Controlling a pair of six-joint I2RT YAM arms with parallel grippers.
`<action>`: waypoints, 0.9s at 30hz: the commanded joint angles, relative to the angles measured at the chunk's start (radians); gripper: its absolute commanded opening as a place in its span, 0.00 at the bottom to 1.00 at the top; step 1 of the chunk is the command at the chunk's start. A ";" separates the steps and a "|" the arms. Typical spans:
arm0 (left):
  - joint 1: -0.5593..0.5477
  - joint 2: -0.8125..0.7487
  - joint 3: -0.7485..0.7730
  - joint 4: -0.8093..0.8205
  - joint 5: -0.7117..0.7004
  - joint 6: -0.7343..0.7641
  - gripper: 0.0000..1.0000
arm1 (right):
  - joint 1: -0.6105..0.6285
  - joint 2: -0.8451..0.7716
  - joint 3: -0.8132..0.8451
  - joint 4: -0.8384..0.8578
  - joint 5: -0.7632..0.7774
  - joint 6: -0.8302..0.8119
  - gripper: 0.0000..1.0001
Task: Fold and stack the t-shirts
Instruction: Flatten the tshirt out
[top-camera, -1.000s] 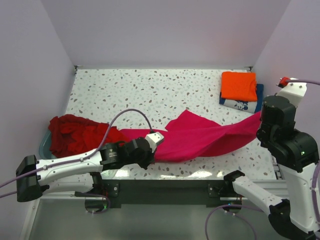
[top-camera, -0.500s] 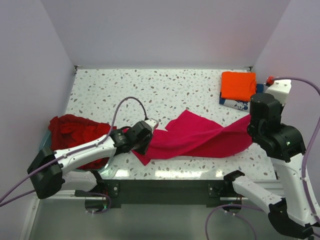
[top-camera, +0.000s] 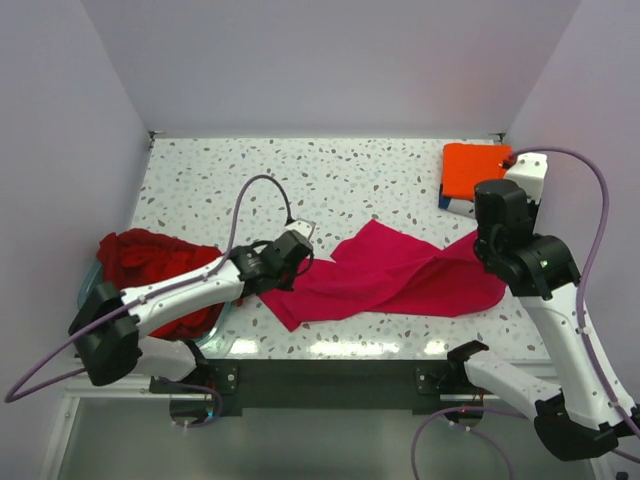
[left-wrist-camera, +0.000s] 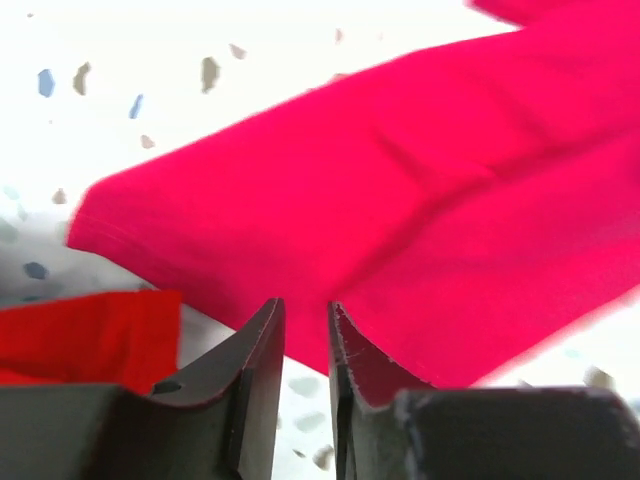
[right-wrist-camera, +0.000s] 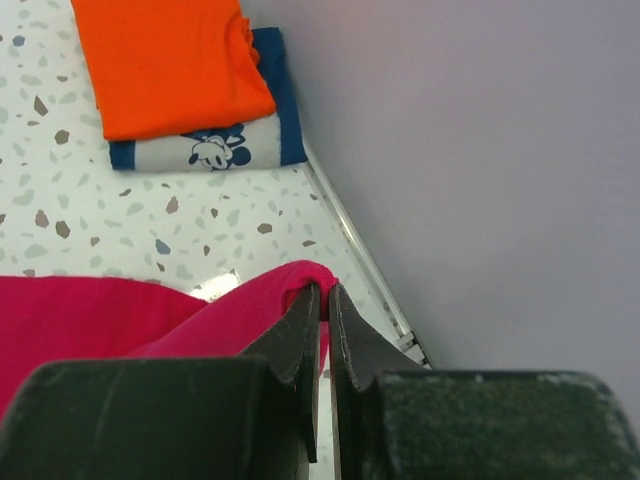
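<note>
Top external view: magenta-pink t-shirt (top-camera: 390, 280) lies rumpled and unfolded across the middle of the terrazzo table (top-camera: 250, 180), between the two arms.
Left wrist view: left gripper (left-wrist-camera: 305, 310) has its jaws a narrow slit apart with nothing between them. The shirt's left corner lies just past the tips.
Right wrist view: right gripper (right-wrist-camera: 322, 292) is pressed together on a fold at the shirt's right end, and the cloth rises to it from the table.
Step in hand, as I judge it: spreading the shirt flat before the first fold.
Doing it well: the left jaws should take the loose left corner at the hem. Both ends should then be drawn apart evenly and kept low, so the wrinkles run out and the cloth stays clear of the near edge and the stack.
Tub (top-camera: 87, 288): pale blue, at the table's left edge. It holds a heap of dark red t-shirts (top-camera: 150, 265), unfolded and mounded above the rim.
Stack: orange t-shirt (right-wrist-camera: 165, 60) folded on top of the navy t-shirt (right-wrist-camera: 292, 120) with white print, at the far right corner, in no container.
</note>
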 joint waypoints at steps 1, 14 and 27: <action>-0.120 -0.147 -0.039 0.009 -0.035 -0.141 0.32 | -0.006 0.005 -0.021 0.054 -0.018 0.020 0.00; -0.263 -0.377 -0.323 0.103 -0.052 -0.498 0.77 | -0.006 -0.004 -0.048 0.052 -0.087 0.060 0.00; -0.263 -0.299 -0.399 0.340 -0.022 -0.497 0.72 | -0.007 -0.047 -0.061 0.026 -0.107 0.078 0.00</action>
